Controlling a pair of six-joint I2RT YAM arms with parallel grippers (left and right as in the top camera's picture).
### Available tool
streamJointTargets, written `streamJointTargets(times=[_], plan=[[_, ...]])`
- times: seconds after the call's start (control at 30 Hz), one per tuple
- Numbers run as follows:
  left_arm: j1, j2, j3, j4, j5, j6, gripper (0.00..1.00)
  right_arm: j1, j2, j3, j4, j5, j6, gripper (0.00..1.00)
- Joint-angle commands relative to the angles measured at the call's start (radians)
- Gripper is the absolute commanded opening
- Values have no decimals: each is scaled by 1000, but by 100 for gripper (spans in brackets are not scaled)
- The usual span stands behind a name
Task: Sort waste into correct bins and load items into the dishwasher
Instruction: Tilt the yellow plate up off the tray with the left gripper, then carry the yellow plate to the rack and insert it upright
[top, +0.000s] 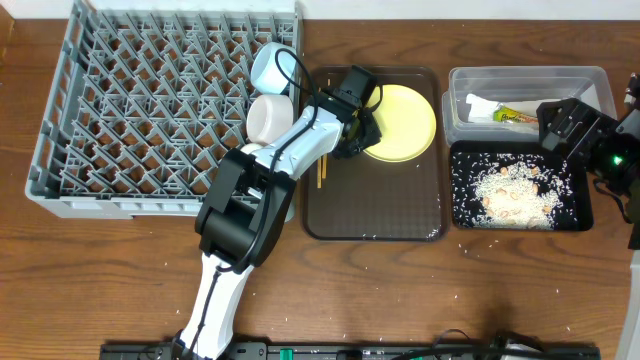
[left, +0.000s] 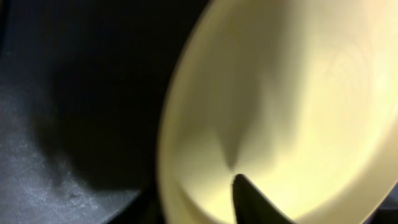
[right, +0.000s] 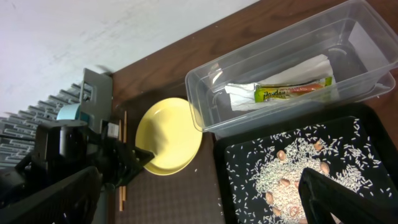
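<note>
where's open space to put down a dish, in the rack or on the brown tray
Rack: the peg rows left of the white bowl and light blue bowl are bare. Brown tray: its near half, in front of the yellow plate, is free. Crowded: the tray's back left, where the left hand meets the plate.

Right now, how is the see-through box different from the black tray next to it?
The clear tub is see-through with tall walls; the black tray is dark and shallow. The clear tub holds a snack wrapper and a white napkin; the black tray holds rice scraps. Both are rectangles of about the same size, sitting side by side.
</note>
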Motion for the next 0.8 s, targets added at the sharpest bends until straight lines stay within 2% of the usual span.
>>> streamJointTargets(times=[0.0, 0.03, 0.3, 0.77], plan=[[1, 82, -23, -14, 10, -2, 19, -5, 3, 8, -1, -1, 5, 99], [3, 82, -23, -14, 14, -2, 8, -5, 3, 8, 0, -1, 5, 99], [44, 36, -23, 2, 75, 29, 7, -5, 3, 8, 0, -1, 5, 99], [103, -246, -23, 42, 130, 165, 7, -5, 3, 8, 0, -1, 5, 99]])
